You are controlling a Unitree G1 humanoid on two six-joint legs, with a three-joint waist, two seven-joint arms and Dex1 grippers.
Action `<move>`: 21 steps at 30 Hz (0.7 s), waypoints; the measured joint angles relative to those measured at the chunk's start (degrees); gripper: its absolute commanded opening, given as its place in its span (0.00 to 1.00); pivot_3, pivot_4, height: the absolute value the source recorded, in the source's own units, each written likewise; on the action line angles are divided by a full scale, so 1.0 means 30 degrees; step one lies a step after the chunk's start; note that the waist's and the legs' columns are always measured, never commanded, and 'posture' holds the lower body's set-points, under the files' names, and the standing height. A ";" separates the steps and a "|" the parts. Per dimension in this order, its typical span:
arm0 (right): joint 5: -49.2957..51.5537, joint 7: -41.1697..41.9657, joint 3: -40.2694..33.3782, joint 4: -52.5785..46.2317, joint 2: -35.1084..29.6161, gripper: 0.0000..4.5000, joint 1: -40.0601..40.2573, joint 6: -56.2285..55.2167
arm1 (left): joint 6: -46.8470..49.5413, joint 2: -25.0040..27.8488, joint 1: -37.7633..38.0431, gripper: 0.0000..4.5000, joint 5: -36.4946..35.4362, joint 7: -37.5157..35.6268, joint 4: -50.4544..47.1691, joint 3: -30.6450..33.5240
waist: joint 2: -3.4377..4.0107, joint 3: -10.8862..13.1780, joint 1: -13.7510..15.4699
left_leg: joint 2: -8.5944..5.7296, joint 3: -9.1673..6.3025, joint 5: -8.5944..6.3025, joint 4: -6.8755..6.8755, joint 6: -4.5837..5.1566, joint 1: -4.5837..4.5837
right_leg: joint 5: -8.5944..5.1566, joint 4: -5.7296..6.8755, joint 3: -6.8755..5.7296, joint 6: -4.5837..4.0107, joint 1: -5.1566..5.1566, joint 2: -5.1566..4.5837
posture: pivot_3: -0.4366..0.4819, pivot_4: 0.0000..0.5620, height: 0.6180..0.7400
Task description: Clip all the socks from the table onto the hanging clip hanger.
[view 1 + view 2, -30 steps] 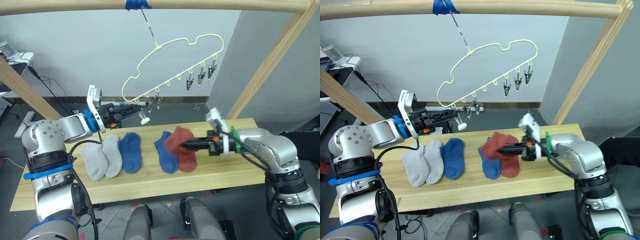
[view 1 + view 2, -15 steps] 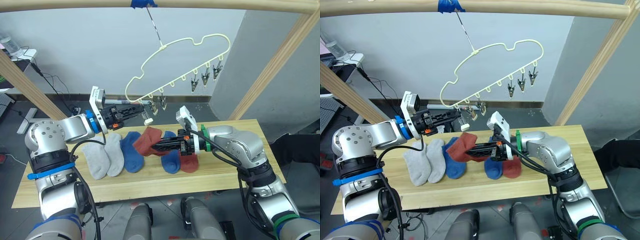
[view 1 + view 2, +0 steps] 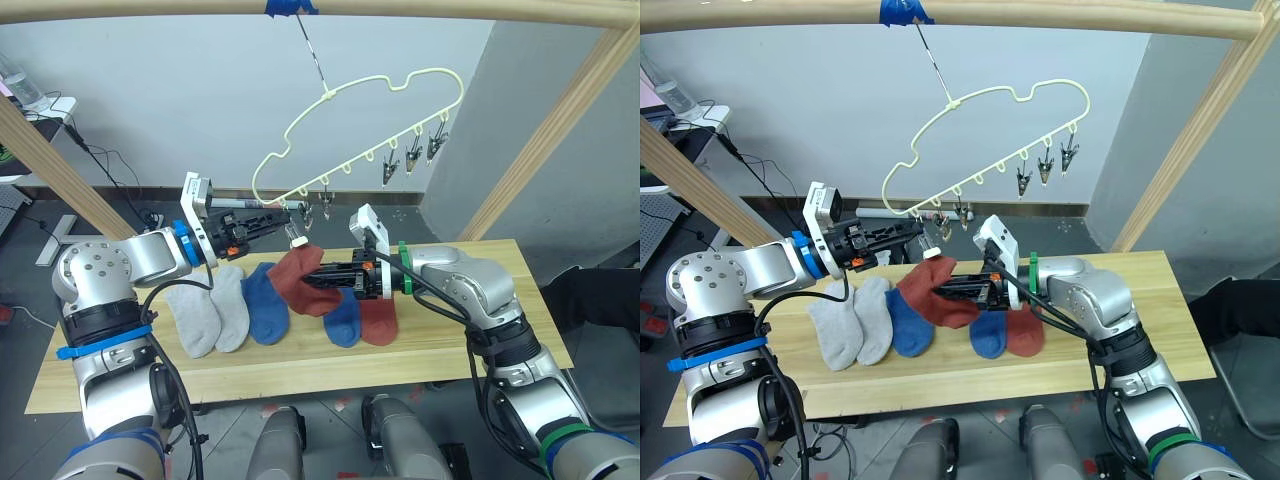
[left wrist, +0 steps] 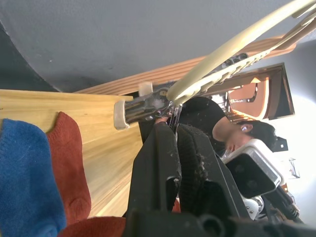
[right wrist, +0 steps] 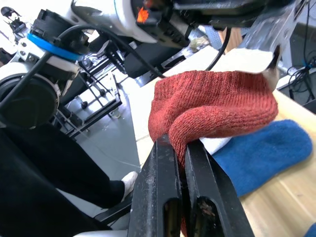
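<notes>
My right gripper (image 3: 328, 283) is shut on a rust red sock (image 3: 303, 279), holding it above the table (image 3: 480, 340); the sock (image 5: 217, 106) folds over its fingertips (image 5: 168, 148). My left gripper (image 3: 283, 216) is shut on the leftmost metal clip (image 4: 148, 106) of the pale yellow clip hanger (image 3: 360, 110). The sock's top edge sits just under that clip. On the table lie two grey socks (image 3: 205, 315), a blue sock (image 3: 265, 302), another blue sock (image 3: 343, 320) and a second rust red sock (image 3: 378, 322).
A round wooden pole frame (image 3: 545, 125) spans the scene; the hanger's hook hangs from its top bar at blue tape (image 3: 292, 7). Three free clips (image 3: 412, 155) dangle on the hanger's right side. A person (image 3: 600, 290) sits at the right edge.
My right gripper has carried the rust red sock up and left, from over the right-hand socks to just below the clip in my left gripper. The left gripper stayed on the clip.
</notes>
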 measured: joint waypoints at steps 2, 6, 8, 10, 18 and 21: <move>-0.0017 -0.0156 -0.0005 0.0129 0.0089 0.01 -0.0035 -0.0108 | -0.0010 0.0001 0.0001 0.00 0.0000 -0.0019 -0.0002 -0.0014 | 0.0000 0.0000 0.0005 | -0.0001 -0.0001 0.0000 0.0000 0.0000 -0.0002 | 0.0000 0.0000 0.0006 0.0000 0.0000 -0.0001 | 0.47 0.46 1.00; -0.0017 -0.0261 -0.0005 0.0239 0.0097 0.01 -0.0041 -0.0197 | -0.0044 0.0000 0.0011 0.00 0.0000 -0.0029 -0.0060 -0.0088 | 0.0000 0.0000 0.0008 | -0.0001 0.0000 0.0000 0.0001 0.0000 -0.0001 | 0.0000 0.0000 0.0006 0.0000 0.0000 -0.0001 | 0.47 0.46 1.00; -0.0012 -0.0259 -0.0004 0.0238 0.0099 0.01 -0.0051 -0.0197 | -0.0071 0.0001 0.0032 0.00 0.0000 -0.0045 -0.0130 -0.0152 | 0.0000 0.0000 0.0009 | 0.0000 -0.0002 0.0000 0.0001 0.0000 -0.0001 | 0.0000 0.0000 0.0009 0.0000 0.0000 -0.0002 | 0.47 0.46 1.00; -0.0012 -0.0258 -0.0003 0.0238 0.0095 0.01 -0.0054 -0.0197 | -0.0156 0.0006 0.0106 0.00 0.0001 -0.0108 -0.0245 -0.0258 | 0.0000 0.0000 0.0008 | -0.0001 -0.0002 0.0000 0.0000 0.0000 -0.0001 | 0.0000 0.0000 0.0010 0.0000 0.0000 -0.0002 | 0.47 0.45 1.00; -0.0369 -0.0294 0.0022 0.0243 0.0037 0.00 -0.0056 -0.0439 | -0.2081 0.0398 0.0995 0.27 0.0361 -0.1141 -0.1012 -0.1133 | 0.0000 0.0000 0.0020 | 0.0000 -0.0012 0.0001 -0.0001 -0.0001 -0.0012 | 0.0000 -0.0008 0.0019 -0.0001 -0.0002 -0.0006 | 0.46 0.44 1.00; -0.0613 -0.0308 0.0022 0.0308 0.0066 0.00 -0.0084 -0.0553 | -0.2123 0.0412 0.1039 0.49 0.0360 -0.1304 -0.0879 -0.1269 | 0.0000 0.0000 0.0041 | -0.0003 -0.0013 0.0001 0.0002 -0.0001 -0.0019 | 0.0000 -0.0010 0.0016 -0.0001 -0.0003 -0.0005 | 0.46 0.44 1.00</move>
